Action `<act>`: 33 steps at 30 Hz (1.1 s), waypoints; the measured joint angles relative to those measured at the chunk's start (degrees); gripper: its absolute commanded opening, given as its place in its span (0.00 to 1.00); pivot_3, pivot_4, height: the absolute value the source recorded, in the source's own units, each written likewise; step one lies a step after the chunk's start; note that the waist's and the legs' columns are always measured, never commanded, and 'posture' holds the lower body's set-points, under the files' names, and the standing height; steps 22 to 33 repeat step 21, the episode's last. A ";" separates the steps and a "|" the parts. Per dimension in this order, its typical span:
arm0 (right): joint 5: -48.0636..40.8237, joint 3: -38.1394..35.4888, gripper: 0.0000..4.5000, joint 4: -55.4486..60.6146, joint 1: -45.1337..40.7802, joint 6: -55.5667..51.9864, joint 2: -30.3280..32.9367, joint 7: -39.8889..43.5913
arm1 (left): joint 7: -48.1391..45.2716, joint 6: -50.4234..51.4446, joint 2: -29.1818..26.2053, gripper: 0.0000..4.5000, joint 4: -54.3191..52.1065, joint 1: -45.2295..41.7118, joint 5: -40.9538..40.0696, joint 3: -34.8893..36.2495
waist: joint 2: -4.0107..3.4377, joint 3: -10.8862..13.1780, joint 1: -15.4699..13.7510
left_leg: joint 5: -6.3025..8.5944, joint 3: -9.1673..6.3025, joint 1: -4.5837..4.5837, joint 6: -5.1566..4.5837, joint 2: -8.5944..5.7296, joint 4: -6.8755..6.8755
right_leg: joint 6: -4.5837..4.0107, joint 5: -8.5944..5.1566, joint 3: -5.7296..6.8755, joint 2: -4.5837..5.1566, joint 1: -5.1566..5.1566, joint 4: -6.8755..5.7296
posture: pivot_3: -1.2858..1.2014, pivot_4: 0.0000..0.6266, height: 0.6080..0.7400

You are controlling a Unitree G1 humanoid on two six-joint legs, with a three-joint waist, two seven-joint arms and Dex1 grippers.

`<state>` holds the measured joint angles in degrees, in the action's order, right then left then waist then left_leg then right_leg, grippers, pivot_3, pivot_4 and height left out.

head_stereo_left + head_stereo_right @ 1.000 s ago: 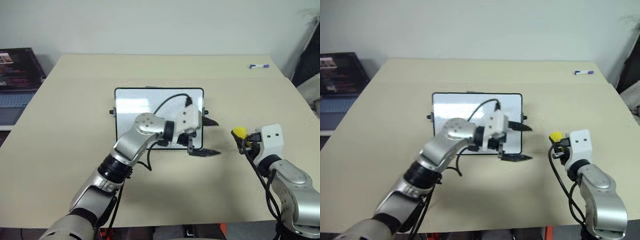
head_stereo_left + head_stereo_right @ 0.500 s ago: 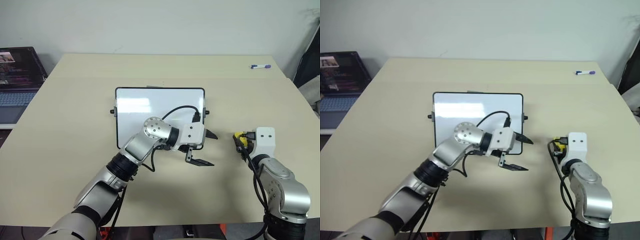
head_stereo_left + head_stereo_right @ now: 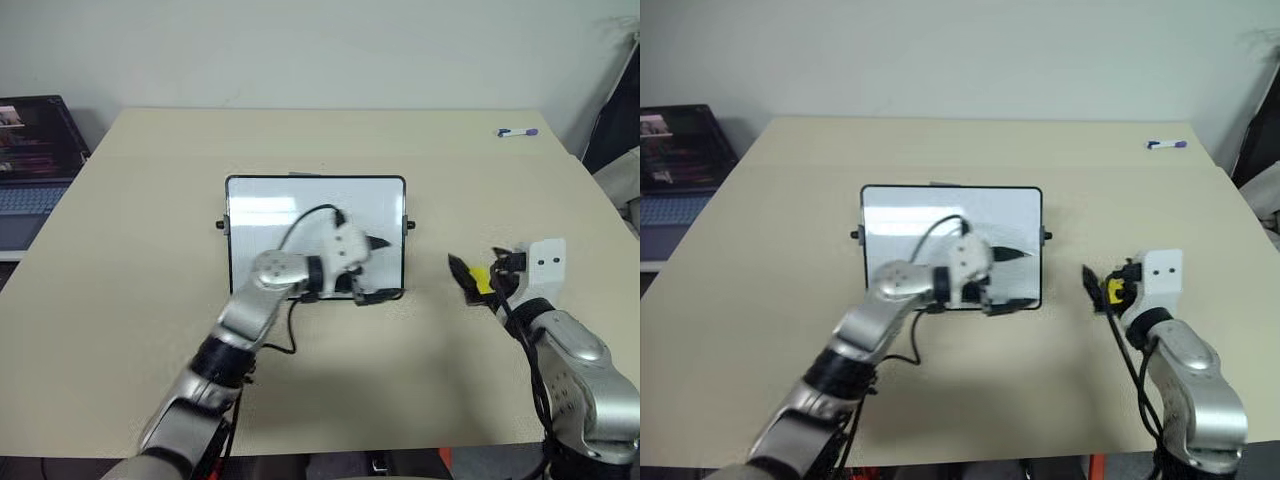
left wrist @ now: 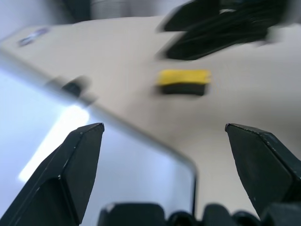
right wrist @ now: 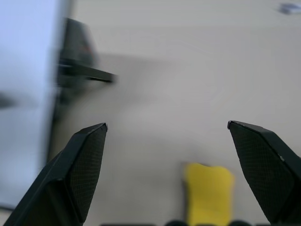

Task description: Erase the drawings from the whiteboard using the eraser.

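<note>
The whiteboard (image 3: pixel 270 215) stands tilted at the table's middle, its bare surface plain white. The drawings are hidden or out of view. My left gripper (image 3: pixel 392 268) hovers open over the board's near right corner with nothing between its fingers. The yellow eraser (image 3: pixel 482 281), dark side down, appears to rest on the table right of the board. In the left wrist view the eraser (image 4: pixel 182 82) sits just under my right gripper's black fingers (image 4: pixel 221 23). My right gripper (image 3: pixel 478 264) stands wide open above it, and the eraser (image 5: pixel 209 193) shows free between its fingers.
A white marker with a purple cap (image 3: pixel 518 132) lies at the far right of the beige table (image 3: pixel 150 300). An open laptop (image 3: pixel 30 150) stands off the table's left edge. Bare tabletop surrounds the board on all sides.
My right gripper has opened and let the eraser go; it was held up a second ago. My left gripper has swung left, from beyond the board's corner to over it.
</note>
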<state>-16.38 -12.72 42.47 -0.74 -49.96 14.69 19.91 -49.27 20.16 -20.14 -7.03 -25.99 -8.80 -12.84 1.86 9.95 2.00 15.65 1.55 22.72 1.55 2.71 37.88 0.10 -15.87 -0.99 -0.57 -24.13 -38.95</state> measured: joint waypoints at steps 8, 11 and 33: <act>9.32 9.78 1.00 -9.78 12.56 29.99 0.97 0.35 | 22.96 14.30 5.75 1.00 -29.98 35.31 -3.70 26.87 | 0.20 -0.07 -1.09 | 0.01 0.00 -0.13 0.05 -0.25 0.11 | 0.26 -0.13 0.09 0.52 0.15 0.00 | 0.52 0.24 1.00; 7.46 8.09 1.00 -12.54 16.33 37.17 0.77 2.72 | 29.08 12.57 9.65 1.00 -31.89 41.51 -1.23 27.94 | 0.22 -0.05 -1.94 | 0.03 0.04 -0.85 0.03 -0.37 0.10 | 0.28 -0.14 0.05 0.66 0.90 0.23 | 0.52 0.24 1.00; 3.53 4.93 1.00 -10.80 21.22 38.94 -0.75 1.66 | 38.65 7.67 12.50 1.00 -27.39 42.18 3.82 25.72 | 0.31 -0.10 -1.82 | -0.07 0.10 -0.95 -0.12 -0.29 0.09 | 0.20 -0.12 0.00 0.56 0.87 0.03 | 0.52 0.24 1.00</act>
